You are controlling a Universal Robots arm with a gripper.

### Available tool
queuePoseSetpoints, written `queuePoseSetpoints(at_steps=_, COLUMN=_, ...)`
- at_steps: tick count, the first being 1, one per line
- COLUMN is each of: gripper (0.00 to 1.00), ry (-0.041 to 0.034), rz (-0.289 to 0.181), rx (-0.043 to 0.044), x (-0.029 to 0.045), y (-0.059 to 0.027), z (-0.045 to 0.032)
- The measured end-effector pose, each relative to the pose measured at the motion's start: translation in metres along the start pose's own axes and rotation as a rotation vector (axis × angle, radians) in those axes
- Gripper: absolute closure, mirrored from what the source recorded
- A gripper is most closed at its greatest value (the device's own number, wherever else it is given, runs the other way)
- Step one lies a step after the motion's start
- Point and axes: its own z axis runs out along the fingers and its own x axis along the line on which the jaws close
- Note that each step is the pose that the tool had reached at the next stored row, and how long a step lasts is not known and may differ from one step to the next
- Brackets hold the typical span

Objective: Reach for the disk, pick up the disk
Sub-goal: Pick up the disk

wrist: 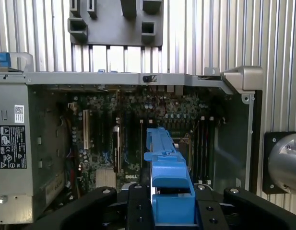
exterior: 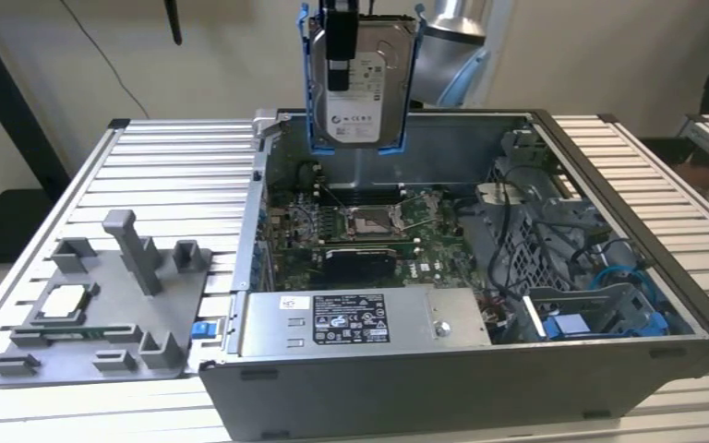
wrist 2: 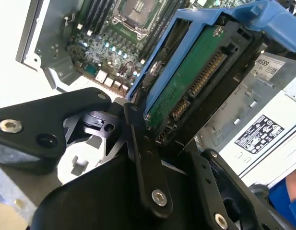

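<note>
Jaws clamp the disk [exterior: 361,88], held upright above the open case [exterior: 601,369].

Even, bright indoor light — soft shadows inside the computer case [exterior: 626,305]; the second wrist view's near parts blur.

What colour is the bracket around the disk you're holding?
Bright blue; the bracket framing the silver-grey disk shows best in the exterior view.

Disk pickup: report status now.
Gripper shut on the disk. Disk upright in its blue bracket, lifted clear above the open computer case. Nothing touching it.
</note>
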Motion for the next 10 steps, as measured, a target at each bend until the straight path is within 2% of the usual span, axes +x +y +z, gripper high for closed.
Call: queuePoseSetpoints(at_steps=10, gripper=1.0, ry=0.0001, rz=0.003, rx=-0.0001, x=0.0024, y=-0.0102, z=0.0)
